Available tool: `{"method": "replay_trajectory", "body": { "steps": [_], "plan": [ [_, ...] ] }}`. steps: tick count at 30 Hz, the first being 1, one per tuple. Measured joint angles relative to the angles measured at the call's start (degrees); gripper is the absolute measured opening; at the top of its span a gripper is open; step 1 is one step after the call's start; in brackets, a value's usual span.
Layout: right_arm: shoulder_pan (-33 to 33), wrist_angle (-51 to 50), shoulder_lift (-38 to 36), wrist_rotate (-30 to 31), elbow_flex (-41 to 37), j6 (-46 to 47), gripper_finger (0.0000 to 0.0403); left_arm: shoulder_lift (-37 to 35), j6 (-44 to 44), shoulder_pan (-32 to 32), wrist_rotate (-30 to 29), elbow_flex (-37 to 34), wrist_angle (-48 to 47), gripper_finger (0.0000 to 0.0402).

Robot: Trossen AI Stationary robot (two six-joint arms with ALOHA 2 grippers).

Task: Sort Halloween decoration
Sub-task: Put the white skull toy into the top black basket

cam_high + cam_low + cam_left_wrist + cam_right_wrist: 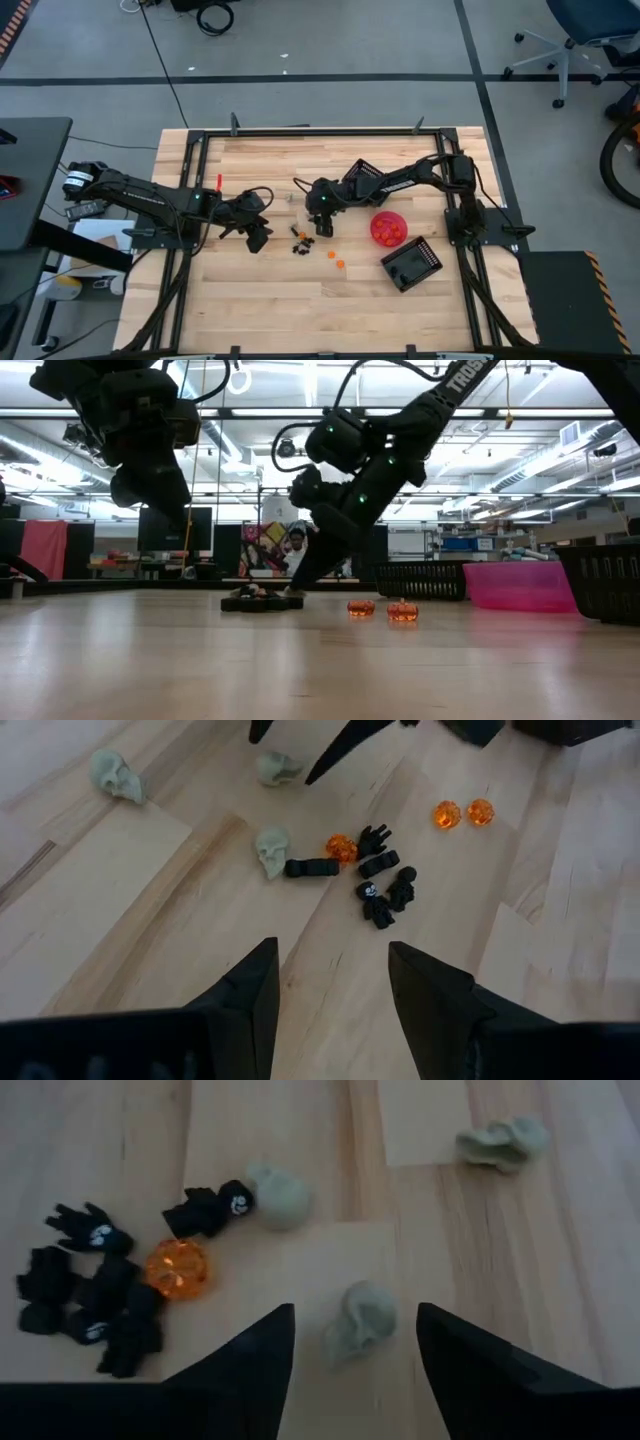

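The Halloween decoration lies loose on the wooden table [260,300]: a heap of black trinkets [380,885] with one orange piece [341,848], two more orange ones [462,813], and three pale skulls [280,1195] [503,1140] [362,1312]. My right gripper [355,1330] is open and slants down over the nearest skull, which rests on the wood between its fingertips without touching either. My left gripper [330,985] hangs open above the table, left of the heap, with nothing between its fingers.
A pink bowl [388,228] holding orange pieces stands right of the heap. One black slatted basket [412,264] sits near it toward the front, another [362,180] lies behind the right arm. Bare wood stretches along the table's near side.
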Motion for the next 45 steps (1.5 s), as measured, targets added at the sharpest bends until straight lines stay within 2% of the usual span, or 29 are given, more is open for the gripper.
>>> {"method": "replay_trajectory", "body": {
  "steps": [9, 19, 22, 25, 29, 34, 38, 45],
  "plan": [
    [1.25, 10.24, 2.79, 3.75, -3.23, 0.75, 0.0190, 0.00, -0.27, -0.01, 0.00, 0.00, 0.67, 0.0162],
    [1.57, 9.43, 2.84, 4.59, -3.12, 0.87, 0.0094, 0.00, -0.90, 0.00, 0.00, 0.00, 0.58, 0.0162],
    [1.71, 8.86, 2.67, 4.21, -3.05, 0.87, 0.0091, 0.00, -0.90, 0.00, 0.00, 0.00, 0.55, 0.0162],
    [1.83, 5.80, 1.16, 4.22, -3.14, 0.84, 0.0091, 0.00, 0.32, 0.00, -0.02, 0.00, 0.46, 0.0162],
    [1.83, -3.01, -2.52, 4.41, -1.96, 0.03, 0.0106, 0.00, 3.15, 0.44, -0.61, 0.00, 0.53, 0.0162],
    [1.64, -11.30, -8.73, 4.60, -1.31, -2.56, 0.0108, 0.00, 3.63, 1.73, -4.92, 0.00, 0.79, 0.0162],
    [0.19, -16.86, -13.83, 8.51, -1.28, -3.74, 0.0105, 0.00, 3.56, 2.73, -8.38, 0.00, 2.81, 0.0162],
    [-5.66, -27.56, -20.01, 15.42, -1.28, 1.93, 0.0108, 0.00, 3.58, 4.02, -8.81, 0.00, 9.15, 0.0162]
  ]
}}
